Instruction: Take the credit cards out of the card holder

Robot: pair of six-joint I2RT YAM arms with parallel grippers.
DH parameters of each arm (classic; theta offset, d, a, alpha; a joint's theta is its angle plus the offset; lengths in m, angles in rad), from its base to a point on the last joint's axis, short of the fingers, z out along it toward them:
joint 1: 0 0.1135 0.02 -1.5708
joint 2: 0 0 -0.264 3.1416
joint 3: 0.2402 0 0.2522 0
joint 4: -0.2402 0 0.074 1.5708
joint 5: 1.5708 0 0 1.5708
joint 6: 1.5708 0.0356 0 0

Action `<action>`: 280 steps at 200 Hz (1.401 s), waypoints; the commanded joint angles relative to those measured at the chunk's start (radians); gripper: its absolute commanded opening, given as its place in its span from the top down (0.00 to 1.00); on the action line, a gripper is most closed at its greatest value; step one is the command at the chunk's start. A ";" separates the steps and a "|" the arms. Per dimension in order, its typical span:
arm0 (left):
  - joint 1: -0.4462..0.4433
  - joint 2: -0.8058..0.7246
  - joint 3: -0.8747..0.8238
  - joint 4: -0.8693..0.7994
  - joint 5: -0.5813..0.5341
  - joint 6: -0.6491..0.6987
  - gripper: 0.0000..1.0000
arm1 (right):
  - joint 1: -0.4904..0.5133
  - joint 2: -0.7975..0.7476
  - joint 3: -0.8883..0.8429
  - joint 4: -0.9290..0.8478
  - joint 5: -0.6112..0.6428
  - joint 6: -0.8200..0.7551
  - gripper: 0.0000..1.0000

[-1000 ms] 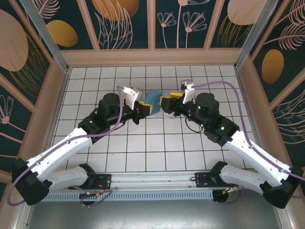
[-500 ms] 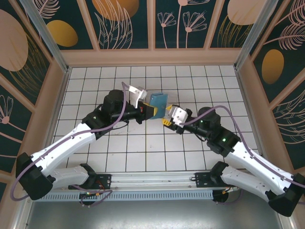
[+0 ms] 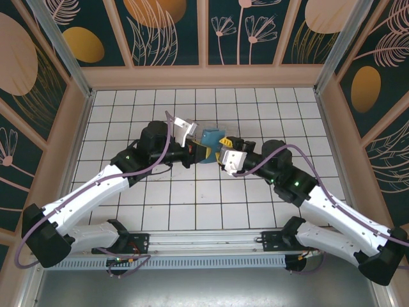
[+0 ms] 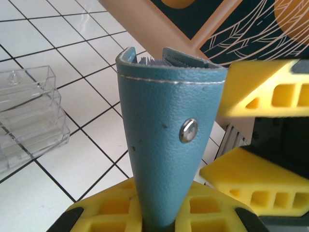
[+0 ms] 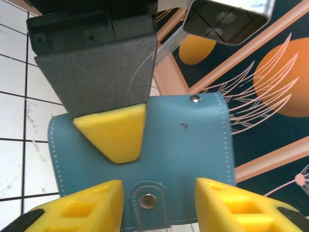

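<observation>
Above mid-table — card holder in left gripper, right gripper just beside

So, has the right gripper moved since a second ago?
Yes. In the top view the right gripper has swung toward the near edge, judged against the tiled table. Its wrist has rolled over, and it remains beside the card holder.

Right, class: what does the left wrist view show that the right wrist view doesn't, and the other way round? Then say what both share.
Left wrist alone: a clear plastic tray on the white tiles, and the card holder seen at its open top, with grey layers inside.
Right wrist alone: the holder's strap tab, lying between the spread fingers of the right hand.
Both: the teal holder clamped in the left hand, yellow fingers, tiles and the patterned wall.
</observation>
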 commanded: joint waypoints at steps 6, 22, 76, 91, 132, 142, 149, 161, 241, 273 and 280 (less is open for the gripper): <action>-0.001 -0.005 0.026 -0.001 0.039 0.028 1.00 | 0.007 0.013 0.056 -0.009 0.035 -0.055 0.61; -0.002 -0.006 0.032 0.003 0.047 0.029 1.00 | 0.008 0.018 0.061 -0.029 0.029 -0.059 0.61; -0.002 -0.004 0.047 0.003 0.058 0.028 1.00 | 0.007 0.026 0.054 -0.094 0.029 -0.067 0.62; -0.001 -0.002 0.052 0.004 0.060 0.032 1.00 | 0.007 0.024 0.050 -0.102 0.029 -0.067 0.62; -0.001 0.004 0.057 -0.002 0.072 0.045 1.00 | 0.006 0.037 0.055 -0.123 0.042 -0.078 0.62; -0.002 0.006 0.057 -0.002 0.079 0.044 1.00 | 0.006 0.038 0.055 -0.111 0.045 -0.075 0.62; -0.001 0.007 0.056 0.000 0.087 0.042 1.00 | 0.006 0.038 0.055 -0.105 0.043 -0.073 0.62; -0.002 0.010 0.054 0.001 0.099 0.042 1.00 | 0.007 0.041 0.055 -0.091 0.037 -0.070 0.63; -0.001 0.018 0.051 -0.008 0.091 0.046 1.00 | 0.008 0.044 0.052 -0.043 0.046 -0.052 0.76; -0.001 0.009 0.052 -0.011 0.067 0.045 1.00 | 0.008 0.034 0.047 -0.056 0.047 -0.052 0.84; -0.001 0.007 0.053 -0.012 0.062 0.045 1.00 | 0.008 0.031 0.048 -0.063 0.046 -0.053 0.87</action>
